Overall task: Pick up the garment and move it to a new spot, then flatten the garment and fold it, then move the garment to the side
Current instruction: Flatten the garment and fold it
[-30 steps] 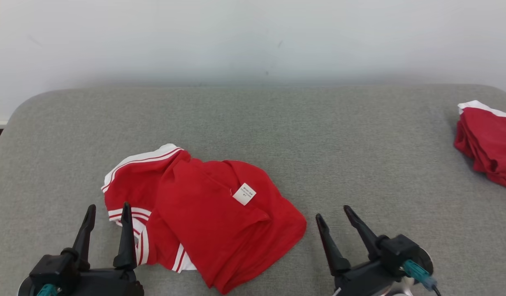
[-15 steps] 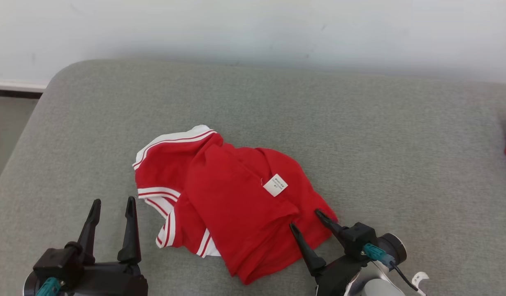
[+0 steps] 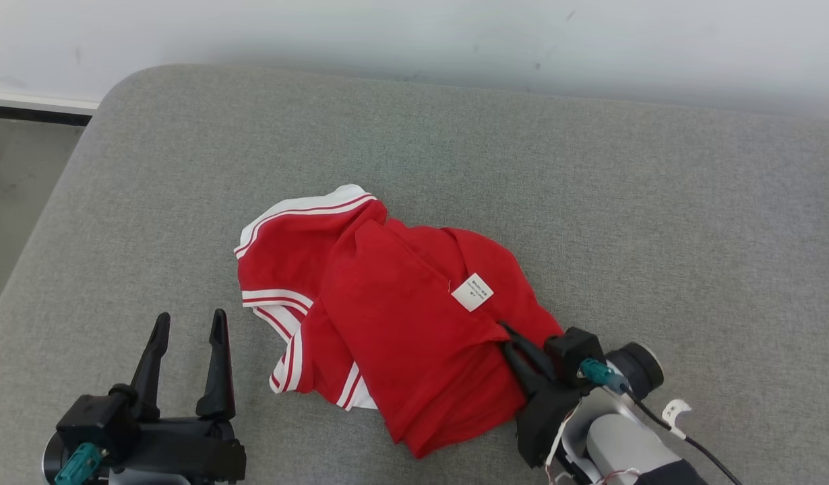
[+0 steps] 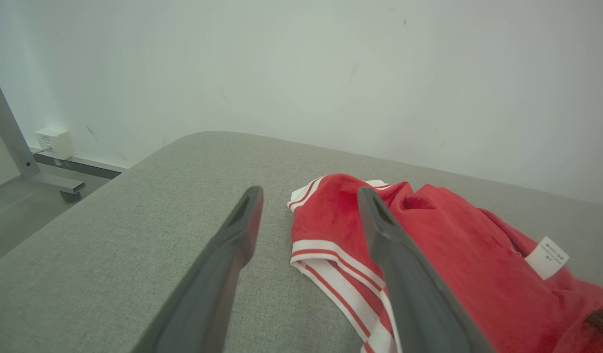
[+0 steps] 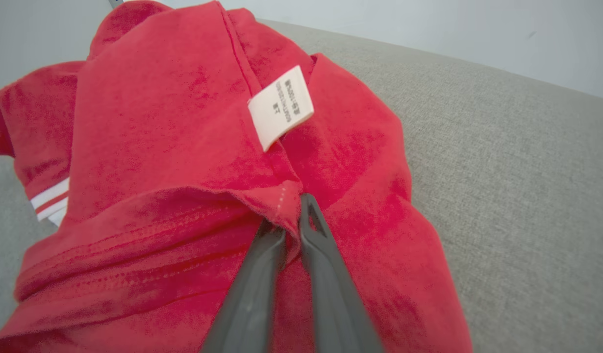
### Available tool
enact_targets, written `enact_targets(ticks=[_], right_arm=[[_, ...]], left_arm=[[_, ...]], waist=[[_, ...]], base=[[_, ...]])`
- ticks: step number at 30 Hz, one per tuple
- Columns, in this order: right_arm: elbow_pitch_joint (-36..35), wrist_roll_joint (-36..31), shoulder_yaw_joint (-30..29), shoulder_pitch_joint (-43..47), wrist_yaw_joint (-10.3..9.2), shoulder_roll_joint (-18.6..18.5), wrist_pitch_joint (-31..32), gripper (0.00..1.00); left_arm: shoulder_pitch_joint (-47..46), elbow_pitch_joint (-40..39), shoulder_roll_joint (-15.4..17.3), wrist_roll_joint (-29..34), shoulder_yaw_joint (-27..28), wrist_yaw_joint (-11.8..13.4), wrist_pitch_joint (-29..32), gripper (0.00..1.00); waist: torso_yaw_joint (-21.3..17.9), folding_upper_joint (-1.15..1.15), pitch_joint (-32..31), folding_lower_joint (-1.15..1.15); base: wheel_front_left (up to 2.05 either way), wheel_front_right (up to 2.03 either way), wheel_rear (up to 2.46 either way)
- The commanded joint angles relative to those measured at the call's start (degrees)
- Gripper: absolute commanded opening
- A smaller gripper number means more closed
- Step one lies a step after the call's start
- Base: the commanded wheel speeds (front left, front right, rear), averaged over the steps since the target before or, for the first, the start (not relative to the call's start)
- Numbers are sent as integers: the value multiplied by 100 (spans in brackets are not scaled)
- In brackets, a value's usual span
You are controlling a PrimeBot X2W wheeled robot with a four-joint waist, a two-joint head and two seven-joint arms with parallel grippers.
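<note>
Garment (image 3: 401, 323), rumpled red, white-striped trim

Matt, soft cloth garment (image 3: 401, 337)

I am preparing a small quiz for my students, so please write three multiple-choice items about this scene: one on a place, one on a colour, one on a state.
1. Where is the left gripper relative to the garment?
A. On its middle.
B. To its left, beside the striped edge.
C. Behind it.

2. What colour is the garment?
A. Blue.
B. Grey.
C. Red with white stripes.

3. How is the right gripper?
A. Closed on a fold of the garment.
B. Wide open in the air.
C. Closed on nothing.

Answers:
1 B: the head view shows it at the lower left.
2 C: every view shows red cloth with white bands.
3 A: the right wrist view shows it pinching a red fold below the label.
</note>
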Motion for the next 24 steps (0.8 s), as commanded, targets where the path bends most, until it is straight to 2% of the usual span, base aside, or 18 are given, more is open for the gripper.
enact_targets(ticks=[1, 5, 13, 18, 24], right_arm=[[-8, -58, -58, -89, -17, -1, -30, 0], [-242, -102, -346, -30, -17, -75, -31, 0], [-1163, 13, -1386, 172, -17, -431, -33, 0], [-1373, -35, -1780, -199, -17, -901, -34, 0], [-1242, -106, -1836, -1158, -17, -1548, 98, 0]], left_arm=[[-66, 14, -6, 35, 6, 6, -3, 100], [0, 42, -12, 54, 39, -4, -3, 100], [115, 96, -16, 69, 63, -17, -3, 100], [92, 136, -16, 23, 5, -30, -3, 100], [-43, 185, -15, -77, -201, -43, -3, 100]], waist=[[-3, 0, 4, 0], [-63, 0, -47, 0], [-286, 0, -195, 0], [-335, 0, -213, 0], [-180, 0, -51, 0]], base=[[0, 0, 0], [0, 0, 0], [0, 0, 0], [0, 0, 0], [0, 0, 0]])
